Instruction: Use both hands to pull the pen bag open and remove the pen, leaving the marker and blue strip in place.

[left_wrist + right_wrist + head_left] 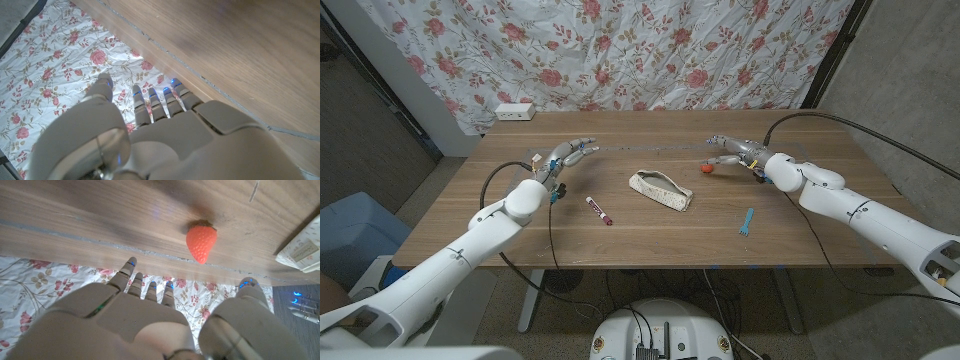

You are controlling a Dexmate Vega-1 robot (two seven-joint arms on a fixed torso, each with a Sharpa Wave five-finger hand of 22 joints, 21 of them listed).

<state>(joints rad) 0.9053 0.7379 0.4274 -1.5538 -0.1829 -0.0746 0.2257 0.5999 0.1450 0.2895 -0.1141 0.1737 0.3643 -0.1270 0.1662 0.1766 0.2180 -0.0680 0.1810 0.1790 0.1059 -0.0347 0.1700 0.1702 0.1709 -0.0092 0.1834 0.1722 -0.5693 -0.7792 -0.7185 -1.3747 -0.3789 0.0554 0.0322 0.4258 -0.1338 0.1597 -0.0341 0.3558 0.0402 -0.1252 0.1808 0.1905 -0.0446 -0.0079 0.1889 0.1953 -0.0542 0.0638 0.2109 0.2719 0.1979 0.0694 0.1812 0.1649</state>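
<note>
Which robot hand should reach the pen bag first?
Probably the right robot hand: it looks slightly nearer the pen bag. The left robot hand is farther off; both hold nothing.

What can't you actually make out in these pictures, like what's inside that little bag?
- Pen bag, head view: its fabric hides whatever is inside; no pen visible.
- Pen bag's opening: looks open, but too small to show what is inside.
- Marker and blue strip, head view: too small for fine detail.
- White box at the table's far edge: looks like a power strip, but too small for fine detail.
</note>
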